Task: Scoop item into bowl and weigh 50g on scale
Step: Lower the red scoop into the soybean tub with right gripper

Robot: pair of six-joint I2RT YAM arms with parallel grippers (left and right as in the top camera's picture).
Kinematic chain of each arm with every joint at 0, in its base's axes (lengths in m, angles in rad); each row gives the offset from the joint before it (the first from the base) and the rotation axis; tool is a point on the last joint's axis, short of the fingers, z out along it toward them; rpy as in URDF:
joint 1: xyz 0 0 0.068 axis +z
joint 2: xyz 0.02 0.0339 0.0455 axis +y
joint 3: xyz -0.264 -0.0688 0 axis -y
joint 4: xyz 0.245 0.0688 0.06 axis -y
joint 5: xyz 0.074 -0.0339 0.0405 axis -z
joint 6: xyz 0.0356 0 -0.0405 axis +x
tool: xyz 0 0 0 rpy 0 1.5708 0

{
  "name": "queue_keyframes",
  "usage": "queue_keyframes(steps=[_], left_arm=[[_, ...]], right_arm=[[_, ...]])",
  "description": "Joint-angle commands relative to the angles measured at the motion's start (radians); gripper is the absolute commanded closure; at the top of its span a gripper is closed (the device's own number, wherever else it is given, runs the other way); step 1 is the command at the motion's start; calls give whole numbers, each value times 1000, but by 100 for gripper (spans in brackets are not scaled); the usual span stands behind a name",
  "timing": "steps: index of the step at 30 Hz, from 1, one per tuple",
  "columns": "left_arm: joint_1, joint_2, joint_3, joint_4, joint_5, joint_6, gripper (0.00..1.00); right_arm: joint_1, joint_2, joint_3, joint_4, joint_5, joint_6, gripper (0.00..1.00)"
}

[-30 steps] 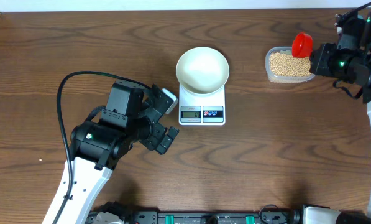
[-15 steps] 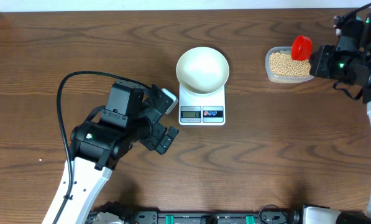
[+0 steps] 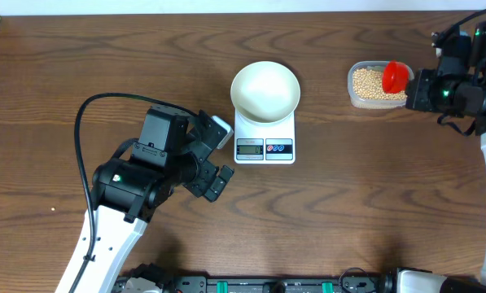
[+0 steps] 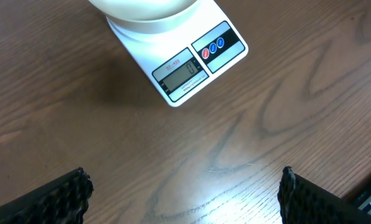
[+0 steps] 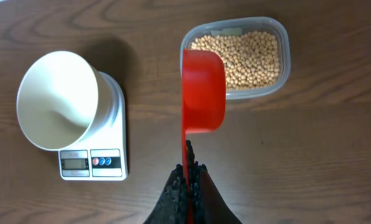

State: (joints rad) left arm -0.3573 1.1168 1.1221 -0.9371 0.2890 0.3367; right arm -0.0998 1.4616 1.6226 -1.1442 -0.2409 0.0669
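The white bowl (image 3: pixel 264 90) sits empty on the white scale (image 3: pixel 264 138), mid-table; both show in the right wrist view, bowl (image 5: pixel 58 99) and scale (image 5: pixel 93 163). Tan beans (image 3: pixel 376 84) fill a clear plastic tub (image 3: pixel 354 98) at the far right, also in the right wrist view (image 5: pixel 242 57). My right gripper (image 3: pixel 413 88) is shut on the handle of a red scoop (image 5: pixel 203 90), whose cup hangs over the tub's right part. My left gripper (image 4: pixel 184 196) is open and empty above bare table, just left of the scale's display (image 4: pixel 179 73).
The dark wooden table (image 3: pixel 348 195) spreads all around. The left arm's black cable (image 3: pixel 84 122) loops over the table's left part. A rail with equipment runs along the front edge (image 3: pixel 267 285).
My right gripper has shifted slightly down and toward the front, bringing the red scoop from the tub's far edge to over the beans. The left arm has not moved.
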Motion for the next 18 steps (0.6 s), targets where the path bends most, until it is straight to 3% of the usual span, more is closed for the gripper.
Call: queue_keyframes(steps=[1,18], left_arm=[[-3,5,-8,0,-3,-9,2],[-3,5,-8,0,-3,-9,2]], right_arm=[[-4,-3,24,-7,2,-14,99],[-4,-3,25,19,-34,217,99]])
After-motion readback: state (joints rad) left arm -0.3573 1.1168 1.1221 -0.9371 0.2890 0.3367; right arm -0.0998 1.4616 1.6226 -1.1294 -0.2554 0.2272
